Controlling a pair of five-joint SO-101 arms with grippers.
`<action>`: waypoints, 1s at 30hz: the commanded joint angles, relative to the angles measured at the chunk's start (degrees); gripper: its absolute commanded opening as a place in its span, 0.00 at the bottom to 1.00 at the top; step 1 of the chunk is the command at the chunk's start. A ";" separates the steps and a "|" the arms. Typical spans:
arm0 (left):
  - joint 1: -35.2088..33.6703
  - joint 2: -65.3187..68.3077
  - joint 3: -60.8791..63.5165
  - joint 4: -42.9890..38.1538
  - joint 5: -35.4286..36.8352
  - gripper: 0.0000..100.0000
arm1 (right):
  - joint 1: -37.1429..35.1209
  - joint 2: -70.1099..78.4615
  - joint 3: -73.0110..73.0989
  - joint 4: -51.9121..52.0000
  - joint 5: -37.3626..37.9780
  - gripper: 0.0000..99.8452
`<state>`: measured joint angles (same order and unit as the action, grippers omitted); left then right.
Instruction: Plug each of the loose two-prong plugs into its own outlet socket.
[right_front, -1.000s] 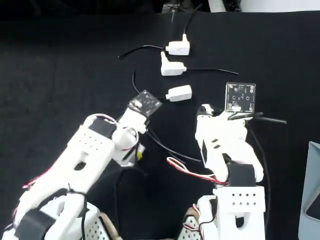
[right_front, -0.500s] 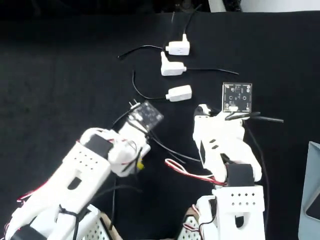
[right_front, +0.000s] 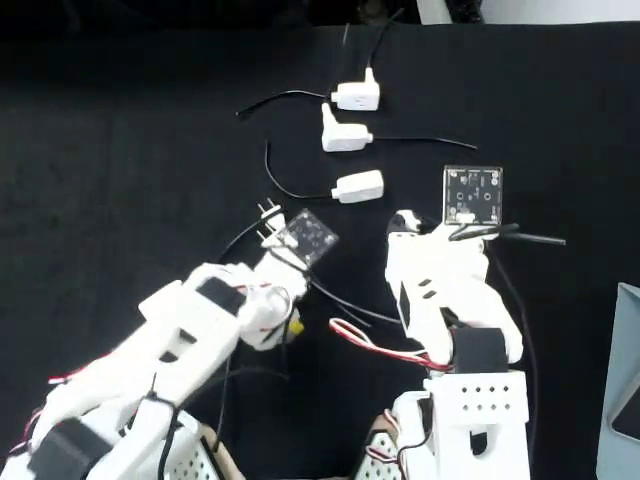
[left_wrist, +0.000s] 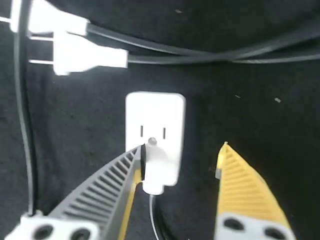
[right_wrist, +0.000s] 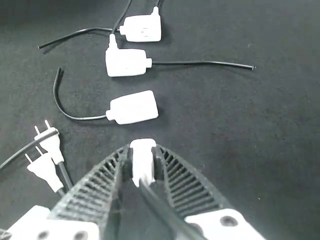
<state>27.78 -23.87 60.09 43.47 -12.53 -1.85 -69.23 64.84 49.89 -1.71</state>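
My left gripper (left_wrist: 181, 147) is hanging open over the counter (left_wrist: 260, 75), its grey finger (left_wrist: 100, 190) tip meeting the edge of a face-up socket (left_wrist: 155, 120), its yellow finger (left_wrist: 240, 185) standing apart. Two loose plugs (left_wrist: 75, 55) are lying near that socket, both unplugged. My right gripper (right_wrist: 142, 149) is clenching a white piece (right_wrist: 142, 162) tight. Ahead of it three sockets (right_wrist: 132, 107) are sitting in a row, the plugs lying off to one side.

Three white plastic outlet sockets (right_front: 346, 136) lie in a row on the black cloth table (right_front: 120, 150); two white two-prong plugs (right_front: 268, 214) lie left of the nearest (a white plastic block (right_wrist: 142, 165) sits in the right gripper (right_wrist: 142, 151))
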 joint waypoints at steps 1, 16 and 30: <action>-4.00 5.63 -6.55 1.93 0.53 0.23 | -0.79 -0.66 -0.48 -1.23 0.44 0.01; -6.99 6.95 -8.57 3.08 0.00 0.11 | -0.79 -0.66 -0.48 -1.23 0.44 0.01; -1.10 -4.04 -2.86 11.43 -2.46 0.11 | -0.79 -0.66 -0.48 -1.23 0.44 0.01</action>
<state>25.76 -20.70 54.99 53.67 -14.37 -1.85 -69.23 64.84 49.89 -1.71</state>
